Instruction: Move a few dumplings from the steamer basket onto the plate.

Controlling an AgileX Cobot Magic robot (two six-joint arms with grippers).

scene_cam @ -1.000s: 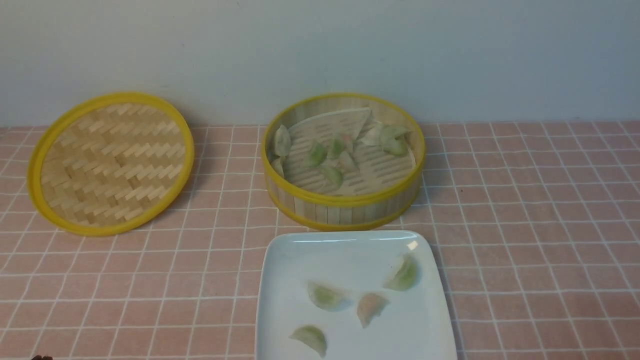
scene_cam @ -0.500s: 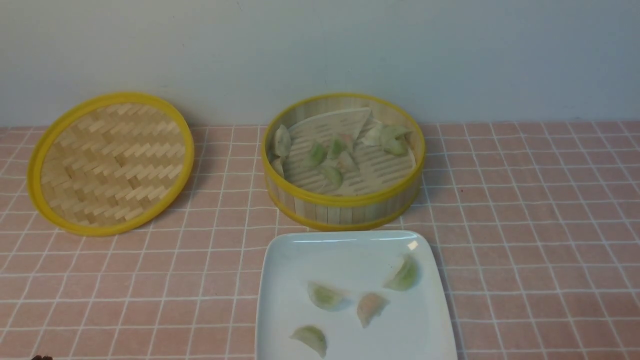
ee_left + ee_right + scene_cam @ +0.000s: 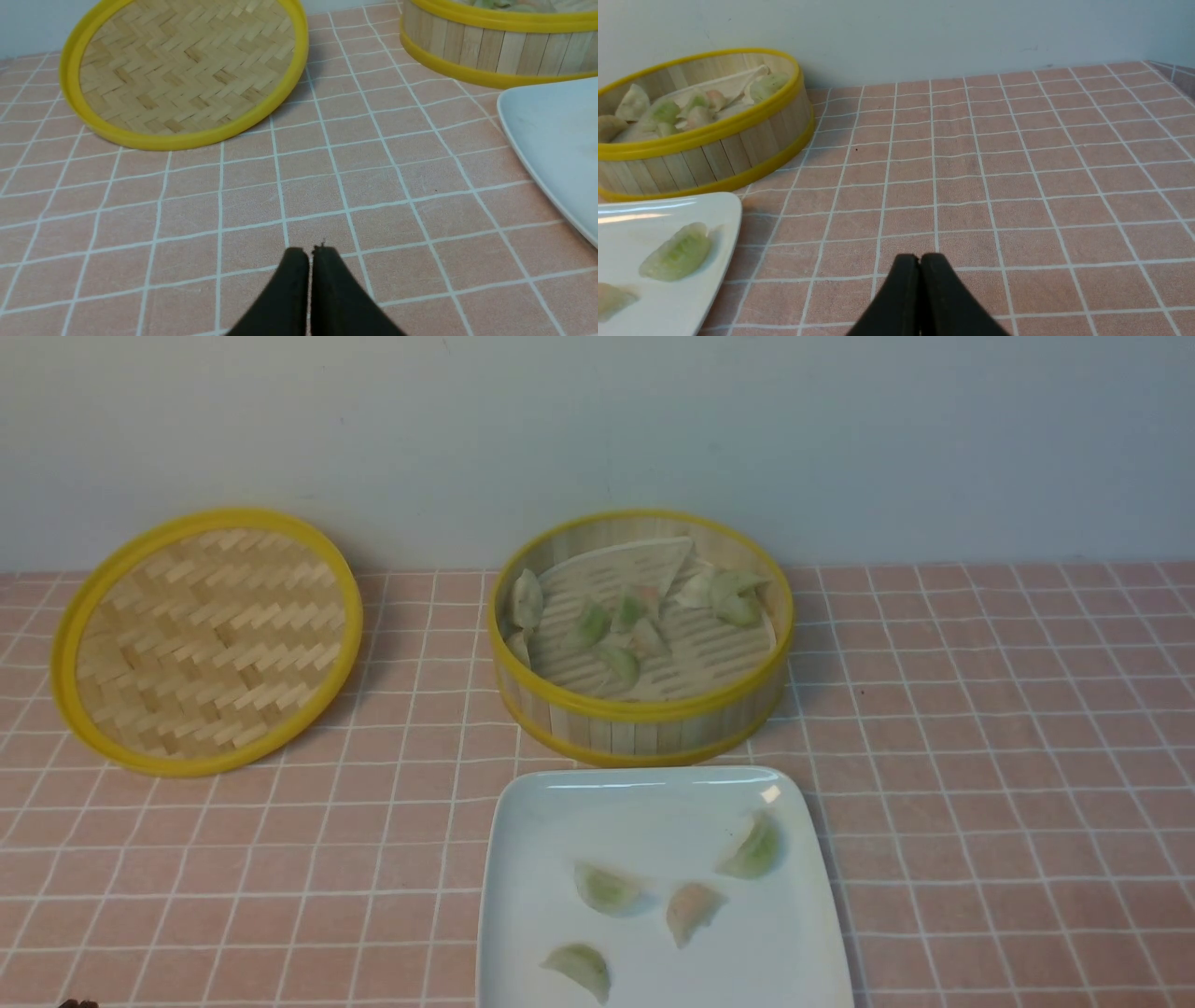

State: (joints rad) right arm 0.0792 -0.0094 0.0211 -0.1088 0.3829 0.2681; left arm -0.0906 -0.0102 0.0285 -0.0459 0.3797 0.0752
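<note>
The round bamboo steamer basket (image 3: 644,714) stands at the back centre with several pale green and pinkish dumplings (image 3: 619,663) on its slatted floor. In front of it lies the white square plate (image 3: 560,821) with several dumplings (image 3: 752,847) on it. Neither arm shows in the front view. My left gripper (image 3: 309,252) is shut and empty, low over the pink tiled cloth to the left of the plate (image 3: 551,135). My right gripper (image 3: 920,258) is shut and empty over the cloth to the right of the plate (image 3: 668,298) and steamer basket (image 3: 719,154).
The flat woven lid (image 3: 207,639) with a yellow rim lies at the back left, also seen in the left wrist view as the lid (image 3: 187,70). A pale wall runs along the back of the table. The table's right edge (image 3: 1176,74) shows in the right wrist view.
</note>
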